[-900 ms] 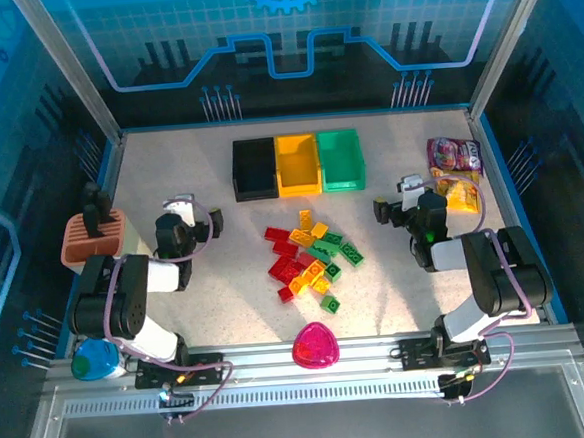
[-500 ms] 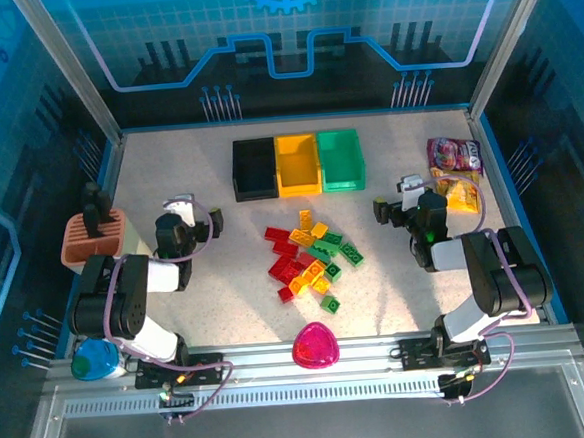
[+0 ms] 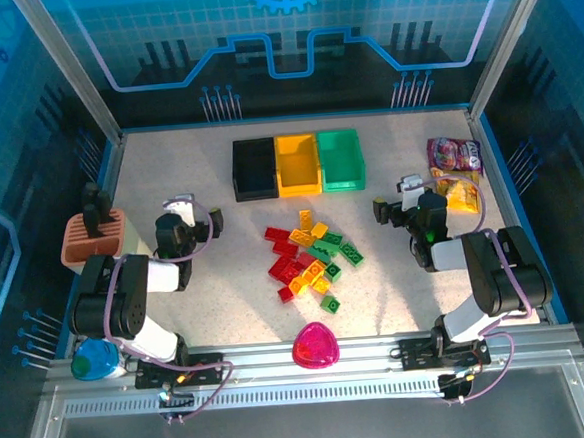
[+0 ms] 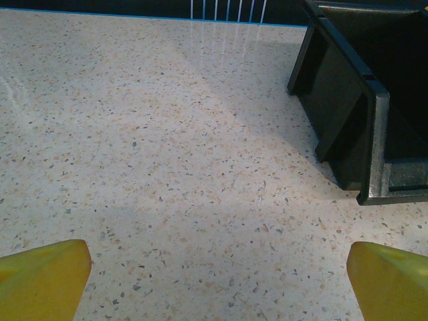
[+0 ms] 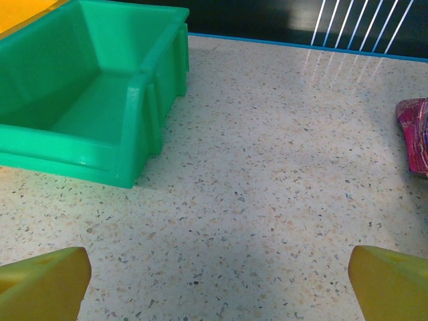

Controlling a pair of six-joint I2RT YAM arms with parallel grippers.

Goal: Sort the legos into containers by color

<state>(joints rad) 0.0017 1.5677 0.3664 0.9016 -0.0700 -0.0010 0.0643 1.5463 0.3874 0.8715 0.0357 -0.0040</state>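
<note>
Left tool (image 4: 214,281), right tool (image 5: 214,281) spread wide, empty; legos (image 3: 310,258) between, snack packets (image 3: 454,158) near right, tan holder (image 3: 91,238) near left.

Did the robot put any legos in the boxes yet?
Not yet. Done: nothing. The yellow bin and green bin look empty, and the black bin is too dark inside to be sure. In hand: nothing. The left gripper and right gripper are both open and empty. Left: the whole pile of red, yellow and green legos lies on the table.
</note>
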